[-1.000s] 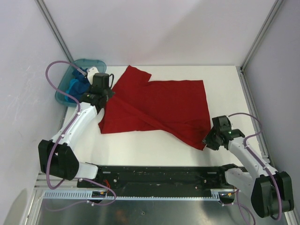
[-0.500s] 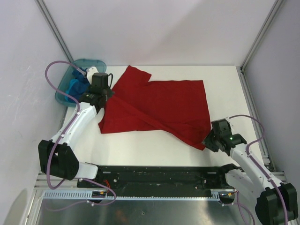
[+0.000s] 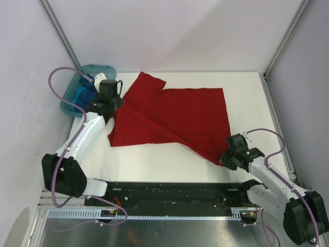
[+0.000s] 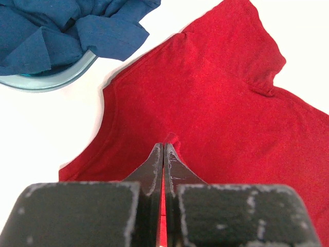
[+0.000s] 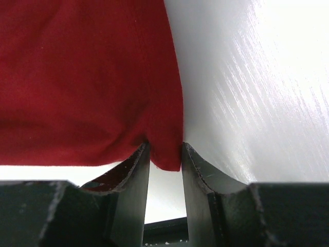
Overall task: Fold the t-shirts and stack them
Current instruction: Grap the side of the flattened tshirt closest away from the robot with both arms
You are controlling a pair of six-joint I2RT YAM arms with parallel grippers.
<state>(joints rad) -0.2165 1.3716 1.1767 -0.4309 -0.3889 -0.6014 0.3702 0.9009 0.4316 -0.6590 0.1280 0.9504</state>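
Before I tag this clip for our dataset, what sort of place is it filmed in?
Probably a lab test cell, not a home: a bare white table boxed in by plain panels on metal posts, with one red t-shirt and a teal tub of blue shirts.

Shirt mid-table, tub just off its upper left.

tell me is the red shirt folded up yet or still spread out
Mostly spread. The red t-shirt lies flat across the table, with one diagonal crease or overlap running across it and a sleeve sticking out at the far left.
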